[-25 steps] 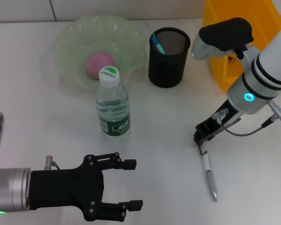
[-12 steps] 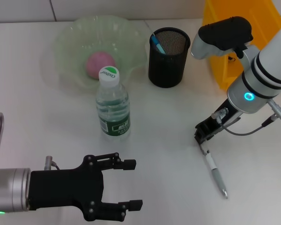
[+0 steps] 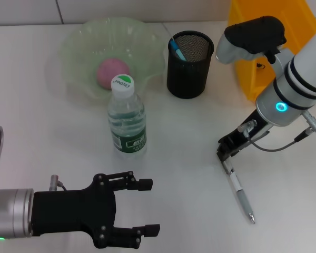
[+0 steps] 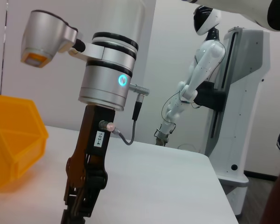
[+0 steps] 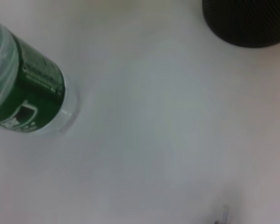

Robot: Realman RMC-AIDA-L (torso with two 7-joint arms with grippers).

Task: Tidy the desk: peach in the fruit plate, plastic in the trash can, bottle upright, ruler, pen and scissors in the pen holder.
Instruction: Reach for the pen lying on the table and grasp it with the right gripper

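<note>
The pen (image 3: 239, 191) lies on the white desk (image 3: 184, 137) at the right. My right gripper (image 3: 226, 154) is down at the pen's upper end, fingers closed on it; it also shows in the left wrist view (image 4: 77, 210). The peach (image 3: 112, 73) sits in the fruit plate (image 3: 76, 42). The bottle (image 3: 126, 120) stands upright in front of the plate and shows in the right wrist view (image 5: 28, 88). The scissors' blue handle (image 3: 176, 49) sticks out of the pen holder (image 3: 189, 63). My left gripper (image 3: 147, 206) is open and empty near the front edge. Ruler and plastic are out of view.
The yellow trash can (image 3: 263, 37) stands at the back right, behind my right arm, and shows in the left wrist view (image 4: 14, 144). The pen holder's base shows in the right wrist view (image 5: 247, 23). Another robot stands beyond the desk (image 4: 200, 88).
The pen's tip has swung to the right on the desk while its upper end stayed at my right gripper. The left arm has not moved.
</note>
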